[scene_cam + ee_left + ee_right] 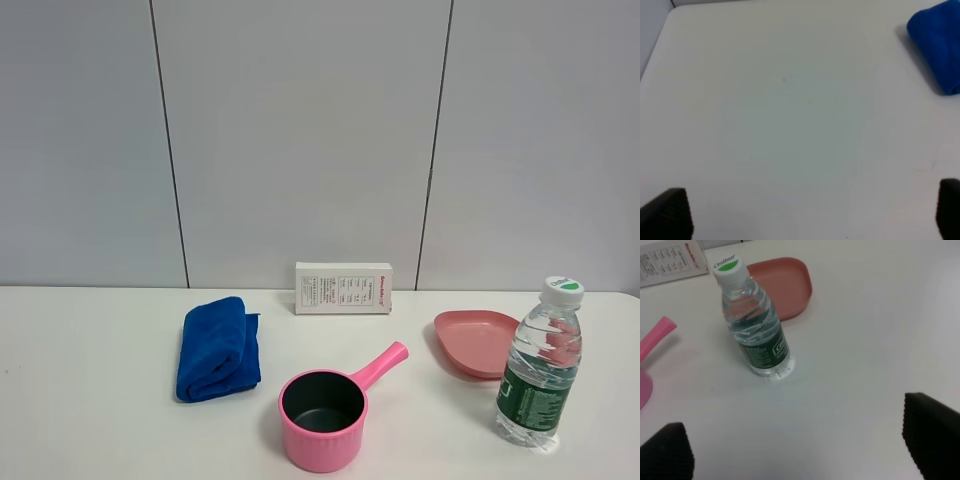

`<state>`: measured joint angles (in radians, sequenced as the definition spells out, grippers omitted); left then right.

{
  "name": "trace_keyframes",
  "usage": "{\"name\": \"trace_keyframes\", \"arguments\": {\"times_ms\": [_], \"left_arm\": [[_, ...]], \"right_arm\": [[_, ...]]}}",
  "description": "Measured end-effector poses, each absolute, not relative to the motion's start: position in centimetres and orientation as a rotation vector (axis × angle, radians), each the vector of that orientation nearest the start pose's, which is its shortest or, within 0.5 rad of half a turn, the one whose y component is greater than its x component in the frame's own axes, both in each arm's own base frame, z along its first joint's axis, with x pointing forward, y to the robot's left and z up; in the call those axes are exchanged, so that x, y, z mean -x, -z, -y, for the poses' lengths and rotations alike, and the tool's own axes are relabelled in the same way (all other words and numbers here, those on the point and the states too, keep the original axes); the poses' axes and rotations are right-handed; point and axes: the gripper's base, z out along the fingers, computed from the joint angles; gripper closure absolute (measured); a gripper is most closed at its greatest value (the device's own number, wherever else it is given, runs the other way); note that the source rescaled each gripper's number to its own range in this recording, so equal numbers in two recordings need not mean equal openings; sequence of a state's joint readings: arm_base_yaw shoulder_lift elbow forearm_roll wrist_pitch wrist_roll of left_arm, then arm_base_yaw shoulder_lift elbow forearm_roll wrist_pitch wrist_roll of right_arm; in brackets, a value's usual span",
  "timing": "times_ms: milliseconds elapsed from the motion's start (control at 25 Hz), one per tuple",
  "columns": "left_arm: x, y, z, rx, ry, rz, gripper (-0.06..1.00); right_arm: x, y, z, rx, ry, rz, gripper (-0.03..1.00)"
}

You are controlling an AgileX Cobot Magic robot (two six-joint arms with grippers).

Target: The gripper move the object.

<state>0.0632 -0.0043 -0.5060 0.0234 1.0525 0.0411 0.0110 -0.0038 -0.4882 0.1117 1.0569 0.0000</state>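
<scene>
Exterior high view: the bottle [541, 362] stands upright on the white table [90, 400], just beside the pink plate [478, 342] and well to the side of the pink pot [325, 404], whose handle angles up toward that plate. A folded blue towel [217, 347] lies on the pot's far side from the bottle, and a white box [343, 288] stands against the wall behind the pot. No arm or claw shows in this view. Left wrist view: the left gripper [805, 212] hangs over bare table with its two black finger tips wide apart and nothing between them; only a corner of the towel is in frame, and the bottle is not. Right wrist view: the right gripper [800, 440] is spread wide and empty, well short of the bottle, which stands ahead of it, apart from the plate behind it. Judgement: the step in hand is the approach, and the right claw is the better placed. Best to centre the jaws on the labelled lower body, not the tapering neck, close slowly on the thin plastic, and lift straight up to clear the plate rim. Hard to make out: only finger tips show in both wrist views, so claw height above the table is unclear; the pot is cut off at the frame edge; the label and box print are too small to read.
</scene>
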Motion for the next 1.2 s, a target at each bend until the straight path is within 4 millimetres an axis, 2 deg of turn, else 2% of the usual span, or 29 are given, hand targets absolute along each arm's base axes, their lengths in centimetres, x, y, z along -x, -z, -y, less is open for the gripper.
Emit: {"name": "trace_keyframes", "arguments": {"times_ms": [1200], "left_arm": [[0.6, -27.96, -0.15, 0.023, -0.094, -2.027, -0.06]], "right_arm": [[0.43, -27.47, -0.88, 0.016, -0.141, -2.046, 0.36]]}}
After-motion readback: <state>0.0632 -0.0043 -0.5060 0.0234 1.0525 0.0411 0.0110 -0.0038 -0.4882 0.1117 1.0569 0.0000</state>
